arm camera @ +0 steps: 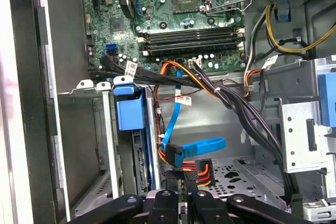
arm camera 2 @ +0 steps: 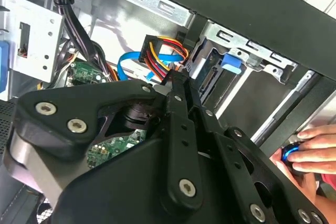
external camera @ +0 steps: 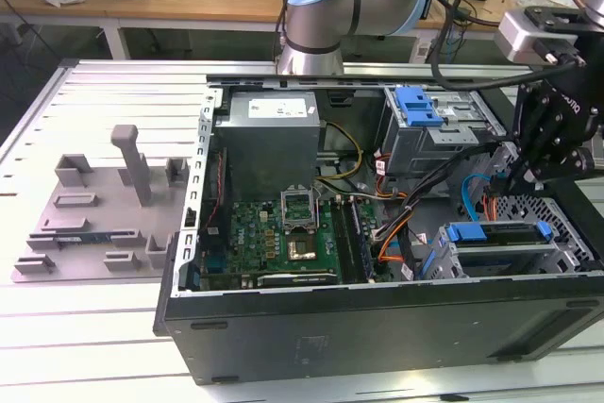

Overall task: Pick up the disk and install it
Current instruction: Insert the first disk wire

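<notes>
My hand: my gripper point(external camera: 514, 176) hangs inside the open computer case point(external camera: 377, 327), at the end toward the exterior view's right, just above the drive cage.
My grip: in the first wrist view my fingers point(arm camera: 164, 199) are drawn close together with only a thin slit between them. I cannot tell whether they pinch anything.
At my fingertips: the plug with red, yellow and black wires point(arm camera: 197, 170) sits right at the tips, and the flat blue cable point(arm camera: 202, 145) curls just beyond it.
Disk: the disk point(external camera: 495, 233) is out of my hand. It sits in its slot in the drive cage with its blue frame along the edge. In the first wrist view it stands on edge point(arm camera: 129, 114), just beside my tips, with its connector end facing the cables.
Board: the green circuit board point(external camera: 274, 233) lies in the middle of the case, with the grey power box point(external camera: 274, 139) next to it.
Person: a hand point(arm camera 2: 310, 150) rests at the case's rim in the second wrist view, its fingers on something small and blue.
Outside: a grey tray point(external camera: 94, 224) lies on the table at the exterior view's left, right beside the case.
</notes>
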Robot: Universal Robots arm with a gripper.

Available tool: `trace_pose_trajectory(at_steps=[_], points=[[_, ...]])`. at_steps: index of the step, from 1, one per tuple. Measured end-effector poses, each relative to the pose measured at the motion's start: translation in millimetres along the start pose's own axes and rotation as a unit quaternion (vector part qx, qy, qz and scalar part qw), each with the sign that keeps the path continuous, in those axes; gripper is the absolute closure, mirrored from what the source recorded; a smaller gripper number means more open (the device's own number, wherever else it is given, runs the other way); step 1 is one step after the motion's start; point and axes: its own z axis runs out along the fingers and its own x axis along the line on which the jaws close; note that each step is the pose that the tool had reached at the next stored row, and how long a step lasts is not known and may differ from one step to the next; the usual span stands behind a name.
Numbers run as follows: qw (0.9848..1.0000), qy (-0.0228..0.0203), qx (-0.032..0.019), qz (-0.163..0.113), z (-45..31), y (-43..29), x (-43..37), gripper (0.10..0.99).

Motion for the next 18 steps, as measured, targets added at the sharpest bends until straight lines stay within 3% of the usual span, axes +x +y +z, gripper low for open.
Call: trace_pose_trajectory(at_steps=[3,6,14,18], points=[[0.9999,-0.0097,-0.0009,-0.003,-0.1,-0.2,2.0,0.922],[0.9999,-0.0151,-0.0013,-0.004,-0.3,-0.4,4.4,0.922],[0.9998,-0.0169,-0.0023,-0.007,-0.4,-0.4,4.5,0.922],[0.9996,-0.0104,-0.0036,-0.024,-0.4,-1.7,4.3,0.922]])
